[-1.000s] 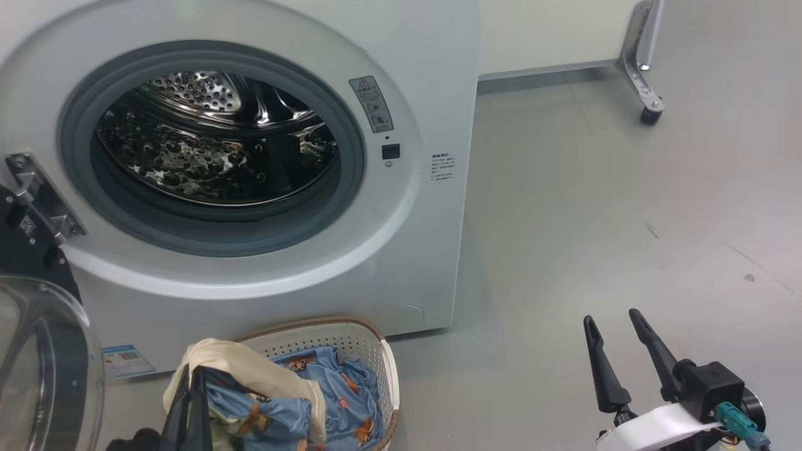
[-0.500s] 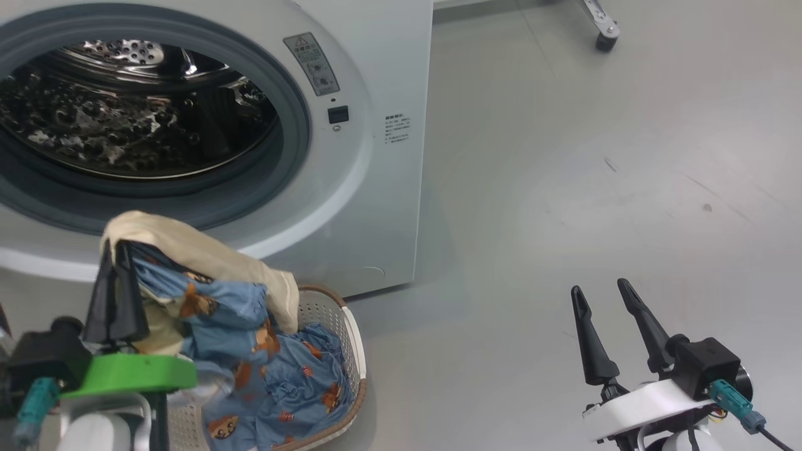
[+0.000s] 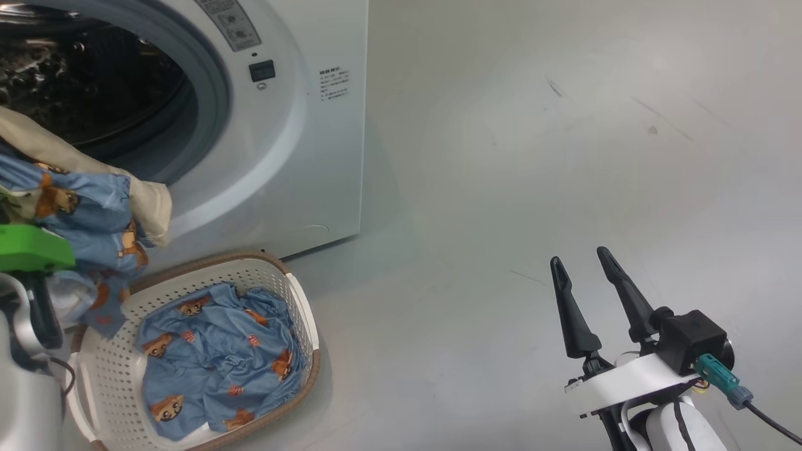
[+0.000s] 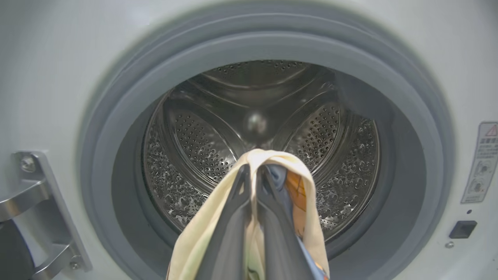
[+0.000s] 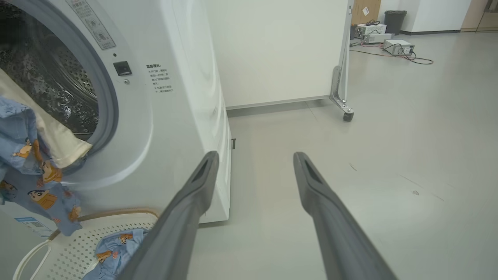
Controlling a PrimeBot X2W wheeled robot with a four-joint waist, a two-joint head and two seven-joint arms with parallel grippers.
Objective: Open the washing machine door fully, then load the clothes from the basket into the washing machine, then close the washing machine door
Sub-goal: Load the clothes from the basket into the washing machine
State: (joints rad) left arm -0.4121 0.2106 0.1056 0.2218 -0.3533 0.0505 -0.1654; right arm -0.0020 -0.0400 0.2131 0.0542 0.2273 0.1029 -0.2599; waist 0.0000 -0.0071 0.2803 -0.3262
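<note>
From where I stand, the left pincer (image 4: 253,175) is pinched tight on a bundle of clothes (image 3: 81,207), with cream fabric draped over the fingertips and light-blue cartoon print hanging below. The bundle is held up clear of the basket (image 3: 100,382), right in front of the washing machine (image 3: 301,156). The left wrist view looks past it straight into the steel drum (image 4: 202,140), which is ringed by the grey gasket (image 4: 116,116). As far as I can judge, the cloth is not yet past that gasket. A metal hinge (image 4: 35,194) shows at the side of the mouth, and nothing bars the opening.

A second blue garment (image 3: 213,351) lies crumpled in the bottom of the basket, which sits on the floor (image 3: 501,188) just before the machine. The right pincer (image 3: 579,257) hovers well off to the side over bare floor, its fingers spread wide and holding nothing.

This stuff looks light, limp and shapeless, neither fragile nor slippery. The hold is on a fold near the top, so most of the cloth dangles underneath. Those trailing ends could drag on the gasket lip or flop back out, so I'd want the bundle carried deep into the drum before letting go. For the garment left behind, the place to bite is a raised ridge near its middle — pressing down into cloth, not into the perforated wall.
</note>
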